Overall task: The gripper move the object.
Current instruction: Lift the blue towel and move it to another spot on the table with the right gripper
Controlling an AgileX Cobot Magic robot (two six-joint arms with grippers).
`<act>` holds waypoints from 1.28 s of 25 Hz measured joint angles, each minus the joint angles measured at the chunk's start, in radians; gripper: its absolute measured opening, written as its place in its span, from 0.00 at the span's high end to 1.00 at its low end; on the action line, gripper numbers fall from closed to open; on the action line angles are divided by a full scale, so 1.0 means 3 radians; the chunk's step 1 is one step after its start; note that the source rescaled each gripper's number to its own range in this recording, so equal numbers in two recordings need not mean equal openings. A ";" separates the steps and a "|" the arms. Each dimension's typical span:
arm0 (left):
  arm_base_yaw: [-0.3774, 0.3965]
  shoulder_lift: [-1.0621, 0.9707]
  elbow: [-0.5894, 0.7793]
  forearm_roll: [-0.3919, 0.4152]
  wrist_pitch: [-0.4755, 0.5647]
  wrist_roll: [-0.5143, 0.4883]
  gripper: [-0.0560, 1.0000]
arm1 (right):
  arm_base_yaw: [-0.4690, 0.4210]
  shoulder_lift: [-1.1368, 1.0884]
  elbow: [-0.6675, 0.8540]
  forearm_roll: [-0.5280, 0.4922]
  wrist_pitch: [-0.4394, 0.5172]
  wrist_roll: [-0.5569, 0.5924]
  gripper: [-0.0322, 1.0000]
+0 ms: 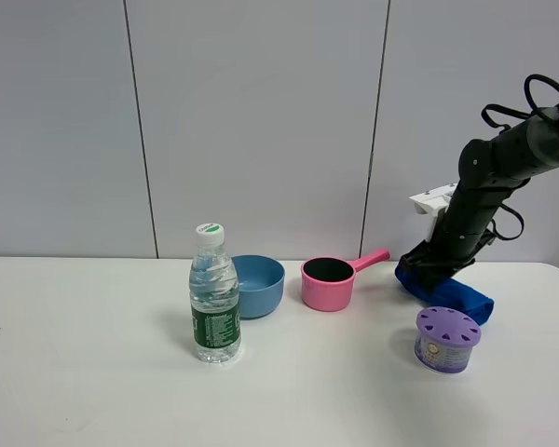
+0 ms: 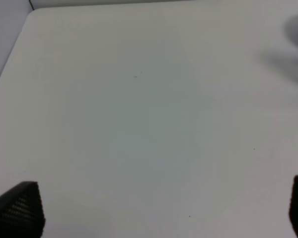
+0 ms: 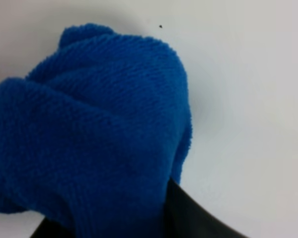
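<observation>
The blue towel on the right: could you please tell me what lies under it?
The blue towel rests on the white table and is gripped from above by the right gripper. Whatever lies beneath is covered.

A blue terry cloth (image 3: 89, 139) fills most of the view. It is bunched in thick folds and gripped by the right gripper (image 3: 124, 230), whose dark fingers (image 3: 198, 220) show only as edges beside it. Beyond the cloth lies the white table (image 3: 253, 99), with a tiny dark speck (image 3: 161, 26) past the far fold.
</observation>
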 joint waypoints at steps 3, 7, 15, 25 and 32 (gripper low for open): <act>0.0000 0.0000 0.0000 0.0000 0.0000 0.0000 0.00 | 0.0000 -0.0021 -0.0011 0.0000 0.0119 0.0036 0.97; 0.0000 0.0000 0.0000 0.0000 0.0000 0.0000 0.00 | 0.0000 -0.0322 -0.0005 0.0000 0.0476 0.0045 0.97; 0.0000 0.0000 0.0000 0.0000 0.0000 0.0000 0.00 | 0.0000 -0.1192 -0.0005 0.0168 0.1267 0.0033 0.97; 0.0000 0.0000 0.0000 0.0000 0.0000 0.0000 0.00 | 0.0527 -0.1457 -0.0005 0.0555 0.1821 -0.0734 0.97; 0.0000 0.0000 0.0000 0.0000 0.0000 0.0000 0.00 | 0.1081 -0.1450 -0.0005 0.0578 0.1631 -0.0886 0.97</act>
